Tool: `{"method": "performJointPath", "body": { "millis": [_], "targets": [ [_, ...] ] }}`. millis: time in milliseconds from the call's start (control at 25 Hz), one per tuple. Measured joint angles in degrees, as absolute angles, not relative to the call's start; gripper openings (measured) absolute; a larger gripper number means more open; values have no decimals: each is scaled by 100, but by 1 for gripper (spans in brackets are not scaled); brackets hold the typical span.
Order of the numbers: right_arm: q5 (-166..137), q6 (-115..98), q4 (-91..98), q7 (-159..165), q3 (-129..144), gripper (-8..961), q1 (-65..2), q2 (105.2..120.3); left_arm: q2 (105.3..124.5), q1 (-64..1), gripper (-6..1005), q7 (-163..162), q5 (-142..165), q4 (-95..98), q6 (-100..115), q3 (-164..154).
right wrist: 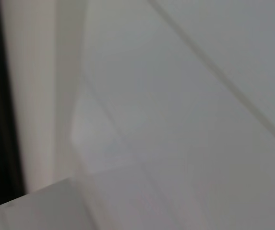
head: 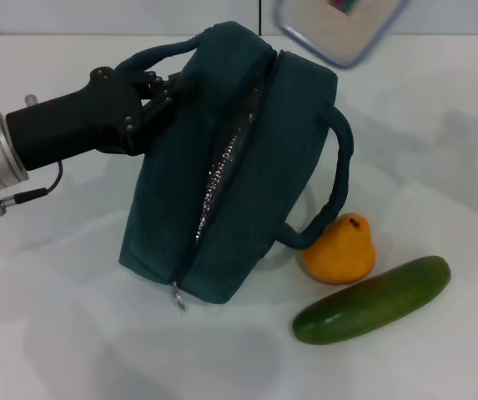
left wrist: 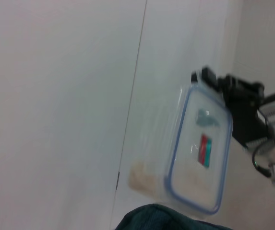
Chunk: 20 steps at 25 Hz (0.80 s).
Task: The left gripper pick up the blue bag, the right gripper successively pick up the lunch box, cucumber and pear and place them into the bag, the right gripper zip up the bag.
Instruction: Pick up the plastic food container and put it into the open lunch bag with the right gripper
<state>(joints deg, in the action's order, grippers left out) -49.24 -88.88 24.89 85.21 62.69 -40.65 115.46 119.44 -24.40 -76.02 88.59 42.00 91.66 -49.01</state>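
The blue bag (head: 230, 175) stands tilted on the white table, its zipper (head: 222, 167) running along the top. My left gripper (head: 149, 90) is shut on the cloth of the bag's left side and holds it up. The clear lunch box with a blue-rimmed lid (head: 339, 25) hangs in the air above and behind the bag. In the left wrist view my right gripper (left wrist: 213, 82) is shut on one end of the lunch box (left wrist: 199, 153). The yellow-orange pear (head: 339, 248) and the green cucumber (head: 374, 300) lie on the table to the right of the bag.
The bag's second handle (head: 339, 167) loops out to the right and touches the pear. The white table (head: 72, 333) runs on in front and to the left. The right wrist view shows only a pale blurred surface.
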Motion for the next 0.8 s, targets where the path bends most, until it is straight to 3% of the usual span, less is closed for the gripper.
{"method": "performJointPath", "body": {
  "millis": [320, 800],
  "targets": [
    [-4916, -8845, 2455, 8547, 6569, 94, -4608, 11599, 11945, -2469, 45, -7598, 8860, 4201, 9099, -4918],
    [-4877, -8618, 2111, 8369, 7270, 102, -4376, 11619, 11938, -2576, 46, -7591, 8836, 4055, 9083, -4901]
  ]
}}
